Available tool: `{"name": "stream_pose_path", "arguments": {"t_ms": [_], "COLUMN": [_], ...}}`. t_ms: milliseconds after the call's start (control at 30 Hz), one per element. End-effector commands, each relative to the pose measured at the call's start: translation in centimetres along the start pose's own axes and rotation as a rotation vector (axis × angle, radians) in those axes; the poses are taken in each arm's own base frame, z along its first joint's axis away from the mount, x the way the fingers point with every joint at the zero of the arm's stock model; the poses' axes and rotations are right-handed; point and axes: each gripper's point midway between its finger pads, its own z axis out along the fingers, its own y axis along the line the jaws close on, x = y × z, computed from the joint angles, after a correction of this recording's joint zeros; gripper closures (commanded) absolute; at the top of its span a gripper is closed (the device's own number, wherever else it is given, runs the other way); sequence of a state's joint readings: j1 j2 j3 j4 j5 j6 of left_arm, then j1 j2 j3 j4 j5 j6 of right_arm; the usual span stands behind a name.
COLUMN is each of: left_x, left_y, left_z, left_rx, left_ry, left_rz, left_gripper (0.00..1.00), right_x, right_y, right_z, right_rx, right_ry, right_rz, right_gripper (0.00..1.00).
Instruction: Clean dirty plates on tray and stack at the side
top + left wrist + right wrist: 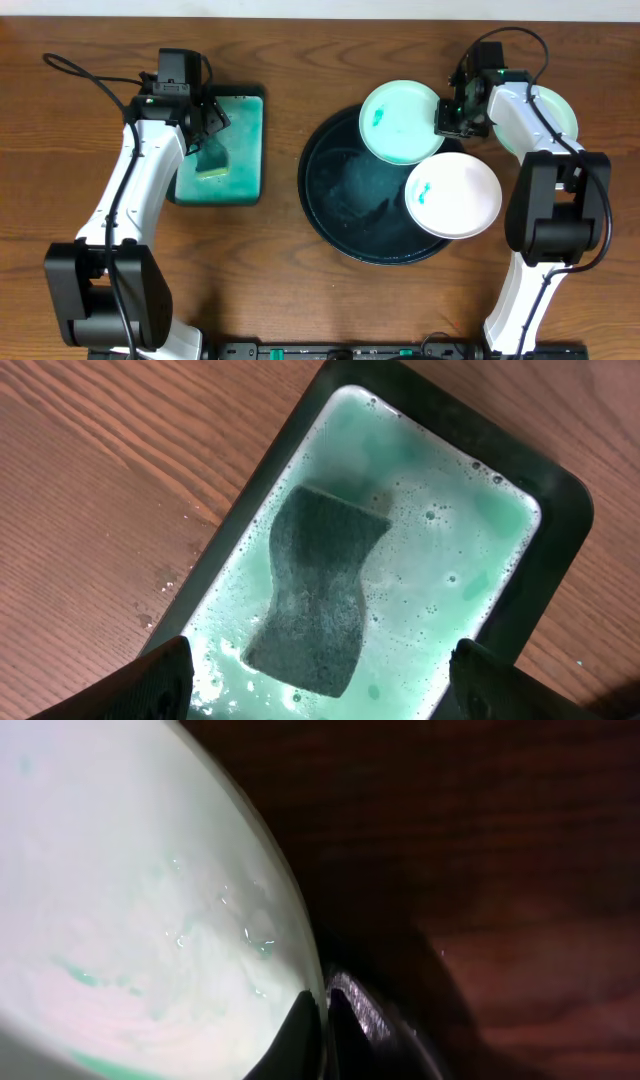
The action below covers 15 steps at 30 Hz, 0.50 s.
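Note:
A pale mint-green plate [398, 125] with a teal smear rests on the upper right rim of the round black tray [340, 190]. My right gripper [447, 118] is shut on that plate's right rim; in the right wrist view the thin rim [300, 960] sits pinched between the two dark fingers [300, 1030]. A white plate [460, 198] with a small teal smear lies on the tray's right side. Another mint plate [553, 112] lies off the tray at the far right, partly hidden by the right arm. My left gripper [320, 700] hangs open above a dark sponge [320, 590].
The sponge [212, 160] lies in soapy green water in a rectangular dark-rimmed tray [245, 150] at the left. Bare wooden table surrounds both trays. A black cable [75, 72] runs along the far left.

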State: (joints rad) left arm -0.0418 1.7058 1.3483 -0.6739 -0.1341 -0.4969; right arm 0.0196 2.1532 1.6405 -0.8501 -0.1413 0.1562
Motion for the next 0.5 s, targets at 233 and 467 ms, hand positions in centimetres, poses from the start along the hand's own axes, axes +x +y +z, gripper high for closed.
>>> {"name": "stream_pose_path", "arguments": {"t_ms": [233, 467], "left_x": [0.2, 0.8], "left_y": [0.3, 0.4], "left_z": [0.4, 2.1], "left_rx": [-0.013, -0.033], "left_ry": [0.009, 0.037], "left_rz": [0.005, 0.012], "left_gripper": [0.18, 0.18], "right_x": [1.7, 4.3], "right_y": [8.4, 10.3], "right_z": [-2.2, -1.8], "right_rx": [-0.309, -0.289], "right_ry": [0.067, 0.137], "right_rz": [-0.238, -0.356], "right_gripper": [0.99, 0.99]}}
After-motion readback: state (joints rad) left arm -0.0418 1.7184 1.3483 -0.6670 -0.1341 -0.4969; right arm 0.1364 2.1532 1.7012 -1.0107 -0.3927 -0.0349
